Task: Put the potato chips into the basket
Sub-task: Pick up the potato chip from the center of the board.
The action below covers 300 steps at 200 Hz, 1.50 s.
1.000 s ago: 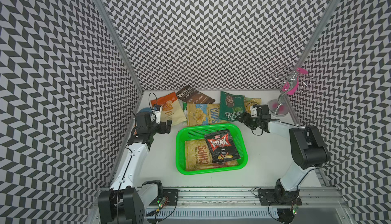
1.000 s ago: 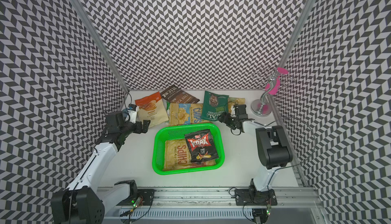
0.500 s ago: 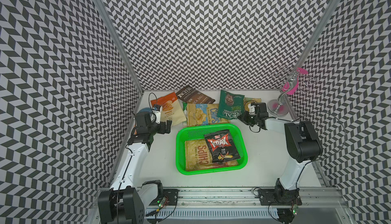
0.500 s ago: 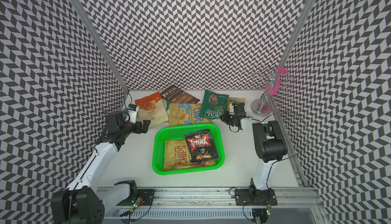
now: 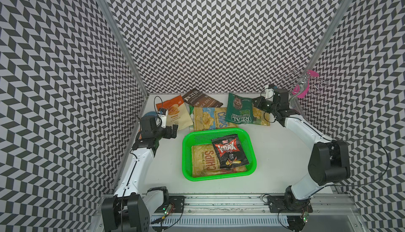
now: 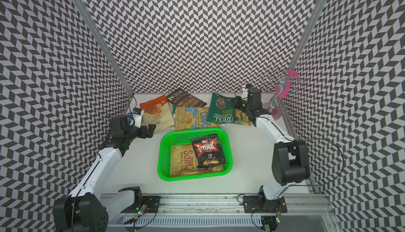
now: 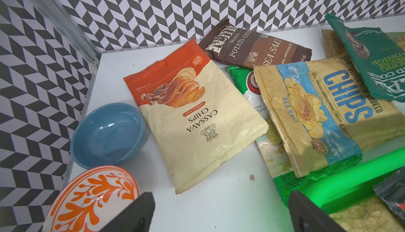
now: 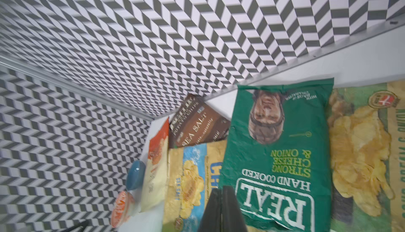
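Right gripper point(image 5: 256, 105) is raised empty and nearly shut above the crinkly dark green "REAL" bag point(image 5: 237, 112), I'd guess to haul it into the bright green mesh basket point(image 5: 185, 154), while left gripper point(image 5: 172, 131) sits idle, jaws wide apart.

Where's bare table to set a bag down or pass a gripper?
Free: the strip between the basket and the right arm; the strip between basket and front rail; the gap between basket and left arm. Crowded: the back edge, overlapping chip bags from the bowls to the wire stand, REAL bag topmost, up to the basket's far rim.

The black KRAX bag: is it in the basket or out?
In: the KRAX bag lies on a tan CHIPS bag, within the green basket.
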Each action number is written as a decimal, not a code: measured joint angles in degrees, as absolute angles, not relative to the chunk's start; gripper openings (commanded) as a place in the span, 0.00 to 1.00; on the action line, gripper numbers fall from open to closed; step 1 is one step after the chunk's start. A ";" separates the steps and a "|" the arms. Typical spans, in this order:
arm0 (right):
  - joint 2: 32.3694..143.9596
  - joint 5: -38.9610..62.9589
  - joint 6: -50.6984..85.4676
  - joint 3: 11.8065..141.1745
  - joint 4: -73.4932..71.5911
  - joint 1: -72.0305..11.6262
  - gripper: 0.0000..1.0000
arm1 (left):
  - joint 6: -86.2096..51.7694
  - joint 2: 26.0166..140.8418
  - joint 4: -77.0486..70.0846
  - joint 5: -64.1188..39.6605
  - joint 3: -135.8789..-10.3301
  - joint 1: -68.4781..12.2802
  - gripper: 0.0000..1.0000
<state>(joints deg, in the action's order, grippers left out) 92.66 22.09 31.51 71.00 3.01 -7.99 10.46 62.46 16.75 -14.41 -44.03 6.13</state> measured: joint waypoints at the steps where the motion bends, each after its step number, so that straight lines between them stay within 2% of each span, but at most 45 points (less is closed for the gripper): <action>1: 92.64 22.06 31.53 71.02 3.03 -7.97 0.62 | 10.46 62.46 16.75 -14.39 -44.03 6.13 0.99; 7: 92.58 22.09 31.51 71.09 3.03 -7.90 0.69 | 10.46 62.43 16.75 -14.39 -44.03 6.13 0.99; 47: 96.23 22.76 32.58 65.98 2.83 -6.66 0.87 | 10.46 62.35 16.75 -14.39 -44.03 6.13 0.99; 63: 98.70 22.96 33.28 62.33 2.83 -6.11 0.91 | 10.46 62.35 16.75 -14.41 -44.03 6.13 0.99; 82: 101.21 23.09 34.00 59.24 2.96 -5.82 0.90 | 10.46 62.35 16.75 -14.41 -44.03 6.13 0.99; 126: 104.79 26.09 35.11 58.52 -0.97 -5.80 0.75 | 10.46 62.35 16.75 -14.44 -44.03 6.13 0.99; 161: 107.61 28.67 36.53 58.96 -4.27 -5.80 0.68 | 10.46 62.35 16.75 -14.44 -44.03 6.13 0.99; 183: 109.21 29.91 37.43 59.79 -5.04 -5.80 0.54 | 10.46 62.35 16.75 -14.44 -44.03 6.13 0.99; 208: 109.67 30.76 37.85 60.42 -5.69 -5.80 0.24 | 10.46 62.35 16.75 -14.44 -44.03 6.13 0.99; 232: 109.65 31.00 37.65 61.36 -5.80 -5.80 0.00 | 10.46 62.35 16.75 -14.44 -44.03 6.13 0.99; 300: 103.48 29.10 34.57 66.24 1.45 -5.80 0.00 | 10.46 62.35 16.75 -14.44 -44.03 6.13 0.99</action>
<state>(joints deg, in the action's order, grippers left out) 103.48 29.10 34.57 66.24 1.45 -5.80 10.46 62.35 16.75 -14.44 -44.03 6.13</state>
